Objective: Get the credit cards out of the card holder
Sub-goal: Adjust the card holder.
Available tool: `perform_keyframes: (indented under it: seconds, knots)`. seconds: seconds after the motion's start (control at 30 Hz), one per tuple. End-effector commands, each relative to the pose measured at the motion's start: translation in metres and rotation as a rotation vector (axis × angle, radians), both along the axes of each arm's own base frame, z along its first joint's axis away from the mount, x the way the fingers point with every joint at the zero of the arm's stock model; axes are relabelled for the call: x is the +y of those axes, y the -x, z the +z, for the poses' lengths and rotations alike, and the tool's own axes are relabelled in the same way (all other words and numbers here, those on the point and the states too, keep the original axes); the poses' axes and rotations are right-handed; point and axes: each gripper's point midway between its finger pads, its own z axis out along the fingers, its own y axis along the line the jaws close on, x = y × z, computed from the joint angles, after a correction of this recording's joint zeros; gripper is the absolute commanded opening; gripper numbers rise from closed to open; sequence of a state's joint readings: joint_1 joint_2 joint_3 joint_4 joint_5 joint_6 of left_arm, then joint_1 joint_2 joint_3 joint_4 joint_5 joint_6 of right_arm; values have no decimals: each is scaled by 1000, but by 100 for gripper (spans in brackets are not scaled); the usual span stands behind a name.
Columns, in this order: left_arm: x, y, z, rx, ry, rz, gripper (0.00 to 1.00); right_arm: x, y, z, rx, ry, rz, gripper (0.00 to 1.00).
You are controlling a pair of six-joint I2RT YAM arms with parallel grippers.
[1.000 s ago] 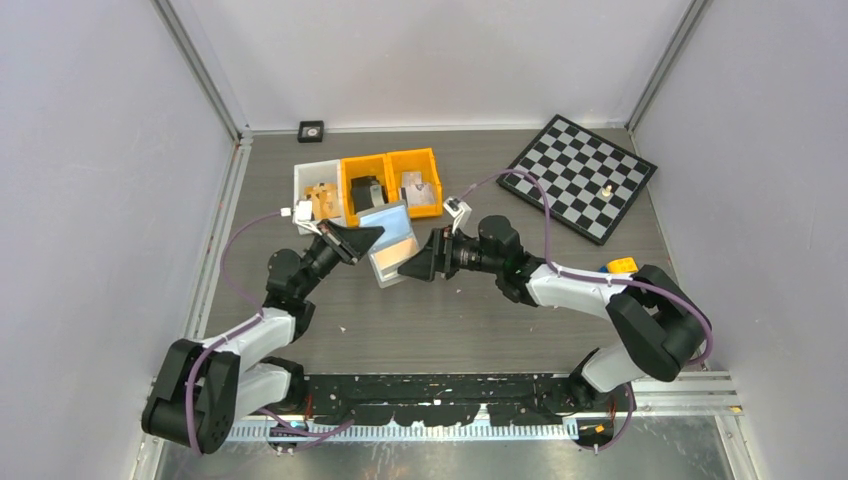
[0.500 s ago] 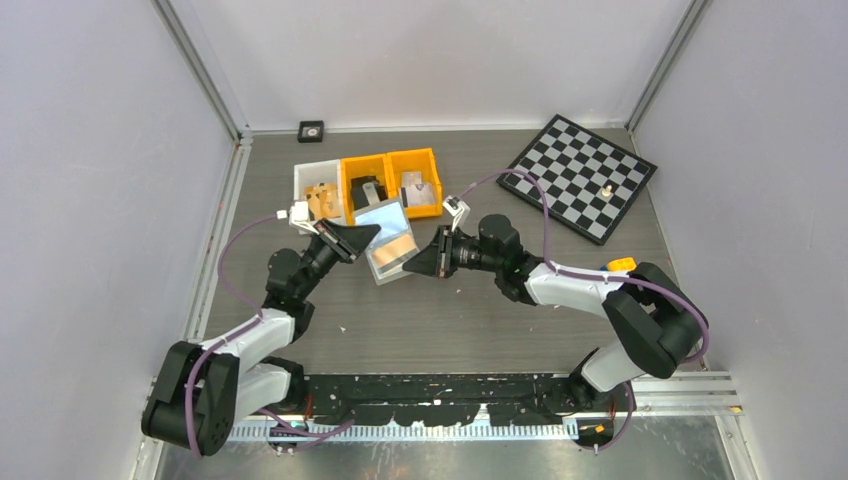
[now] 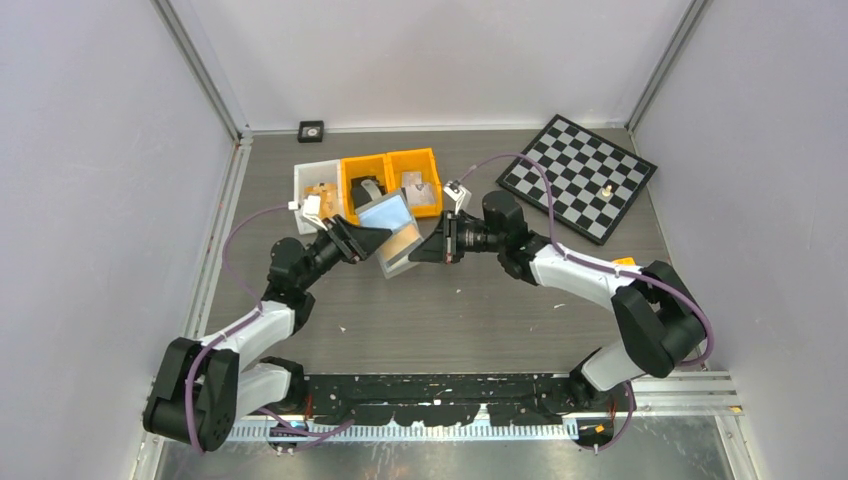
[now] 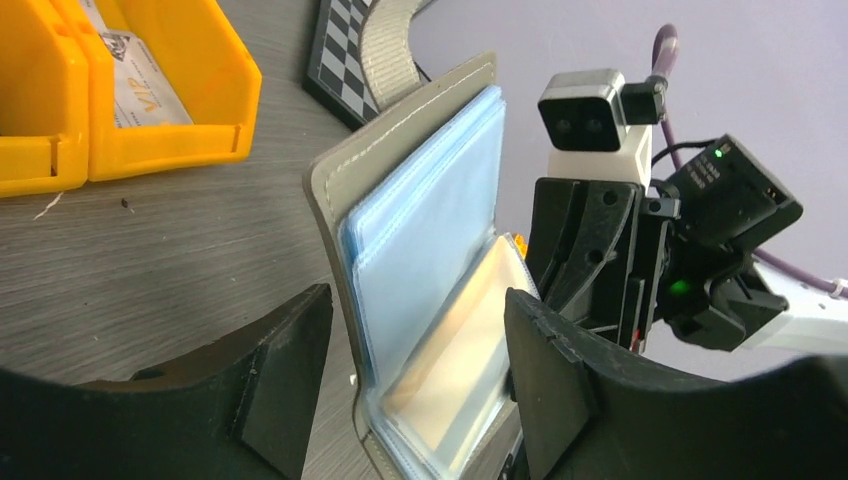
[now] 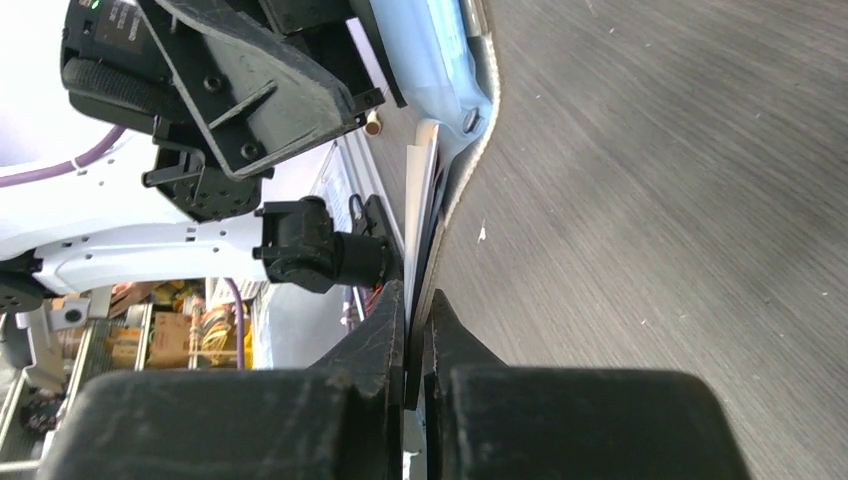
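Table [image 3: 470, 320]: dark grey wood-grain with a few pale specks. Plain pale walls [image 3: 90, 200] on three sides, alu posts [image 3: 205, 75] in the far corners. Small black square [image 3: 311, 130] behind the bins [image 3: 367, 185], at the table's far edge. Bins are one white and two orange in a row, with bits inside.

Left gripper [image 3: 375, 238] is just in front of the bins. Its jaws are wide apart with the holder [image 3: 395, 232] between them; can't tell if they touch it.

Holder is just in front of the orange bins, open and tilted up on edge. Grey stitched cover, bluish plastic sleeves in the upper part, tan card [image 4: 455, 365] in the lower.

Right gripper [image 3: 418, 254], front-right of the bins, is pinched tight on the holder's thin edge. Can't tell if a card is in the pinch.

Chessboard [image 3: 580, 175] is right of the bins, well apart, with one small piece [image 3: 606, 188] on it.
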State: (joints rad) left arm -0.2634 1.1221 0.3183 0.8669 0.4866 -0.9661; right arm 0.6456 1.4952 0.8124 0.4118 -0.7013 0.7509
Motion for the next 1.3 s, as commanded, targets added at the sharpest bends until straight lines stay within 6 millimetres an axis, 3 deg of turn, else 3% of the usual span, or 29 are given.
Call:
perform_keyframes:
  seconds: [0.0, 0.13, 0.2, 0.27, 0.33, 0.47, 0.63, 0.77, 0.9, 1.1, 1.27]
  knots:
    - [-2, 3, 15, -71, -28, -59, 65, 4, 14, 35, -34, -48, 123, 1]
    - [-1, 3, 14, -74, -30, -65, 61, 6, 17, 35, 9, -49, 170, 0]
    - [0, 3, 14, -77, -29, -68, 54, 6, 17, 32, 18, -38, 174, 1]
    - [0, 3, 14, -80, -24, -70, 41, 5, 14, 26, 20, -7, 163, 4]
    - [2, 3, 15, -83, -19, -65, 27, 4, 9, 20, 16, 19, 137, 17]
    - [2, 2, 14, -73, 3, -54, 4, 1, -3, 10, 0, 37, 52, 58]
    - [7, 0, 17, -67, 101, -14, 0, 6, -17, 6, 14, -59, -46, 76]
    - [7, -1, 23, -74, 153, -14, 0, 13, -22, 3, 58, -138, -87, 77]
    - [10, -4, 21, -66, 162, 14, 0, 19, -16, 5, 16, -142, -92, 76]
    - [10, -2, 22, -87, 157, 30, 0, 21, -12, 7, -30, -126, -113, 50]
    - [2, -1, 20, -90, 145, 9, 0, 20, -10, 15, -47, -148, -114, 36]
